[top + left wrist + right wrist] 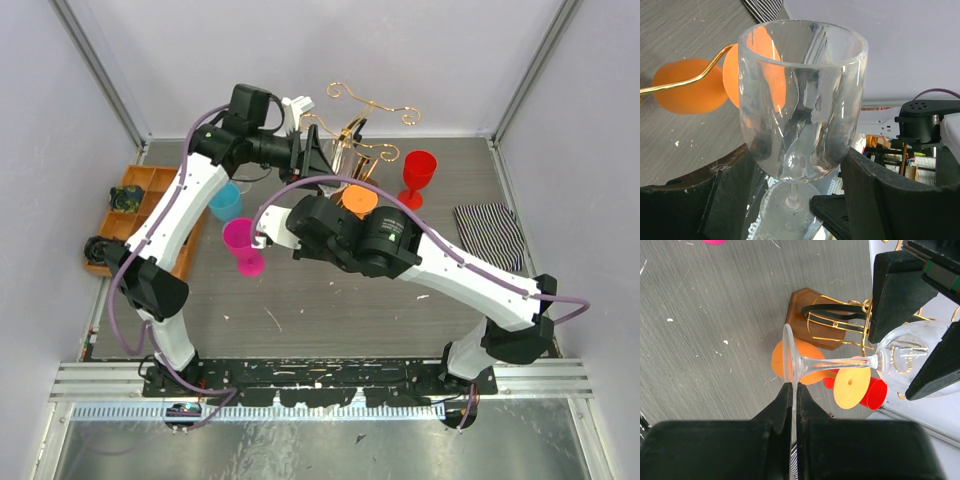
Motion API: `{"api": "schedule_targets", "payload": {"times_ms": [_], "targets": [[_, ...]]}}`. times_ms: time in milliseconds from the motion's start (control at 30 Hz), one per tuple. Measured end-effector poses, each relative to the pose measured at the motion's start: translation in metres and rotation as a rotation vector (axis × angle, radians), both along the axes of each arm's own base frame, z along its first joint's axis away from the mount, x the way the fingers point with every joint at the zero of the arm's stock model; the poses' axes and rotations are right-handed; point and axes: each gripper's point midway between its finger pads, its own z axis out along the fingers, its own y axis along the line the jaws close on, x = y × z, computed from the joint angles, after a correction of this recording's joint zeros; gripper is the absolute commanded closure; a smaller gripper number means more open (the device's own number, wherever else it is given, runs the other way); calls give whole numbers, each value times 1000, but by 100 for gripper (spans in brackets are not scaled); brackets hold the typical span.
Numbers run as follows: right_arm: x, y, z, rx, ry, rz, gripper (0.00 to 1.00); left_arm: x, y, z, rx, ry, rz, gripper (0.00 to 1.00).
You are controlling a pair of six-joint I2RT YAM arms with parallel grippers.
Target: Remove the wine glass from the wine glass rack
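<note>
While the left claw [800,167] grips the bowl of the clear wine glass [832,363] between its two black fingers [875,195], one on each side, the right claw [791,386] is pinched together on the edge of the glass's round foot. The glass lies on its side in the air, with its stem level between the two claws. It hangs over the far middle of the grey desk [330,310], above the gold wire wine glass rack with a black arch and brown wooden base [801,315]. In the right wrist view the bowl overlaps some of the gold wire, and I cannot tell whether they touch. The stem and foot are clear of the wire.

An orange stemmed wine glass [358,198] is just on the near side of the rack, below the clear glass. A red wine glass [418,176] stands upright on the desk to the right of the rack. Left of the rack are a teal wine glass [225,203] and, nearer, a pink wine glass [243,245]. An orange-brown compartment tray [150,182] sits at the left edge of the desk. A black-and-white striped cloth [490,235] lies at the right edge.
</note>
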Motion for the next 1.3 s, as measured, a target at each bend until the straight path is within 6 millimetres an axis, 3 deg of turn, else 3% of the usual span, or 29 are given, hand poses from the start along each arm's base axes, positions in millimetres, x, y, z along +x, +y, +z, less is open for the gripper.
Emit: {"api": "schedule_targets", "payload": {"times_ms": [333,633,767,867,1300], "targets": [[0,2,-9,-41,7,-11,99,-3,0,-9,0,26,-9,29],[-3,2,-3,-39,-13,-16,99,-5,-4,-3,-35,53,-18,28],[-6,2,-1,-49,-20,-21,99,-8,-6,0,-55,69,-29,23],[-7,7,-3,-59,-23,-20,99,-8,-7,1,-63,77,-24,18],[-17,24,-1,-46,-32,22,99,-10,-10,2,-78,96,-15,18]]}}
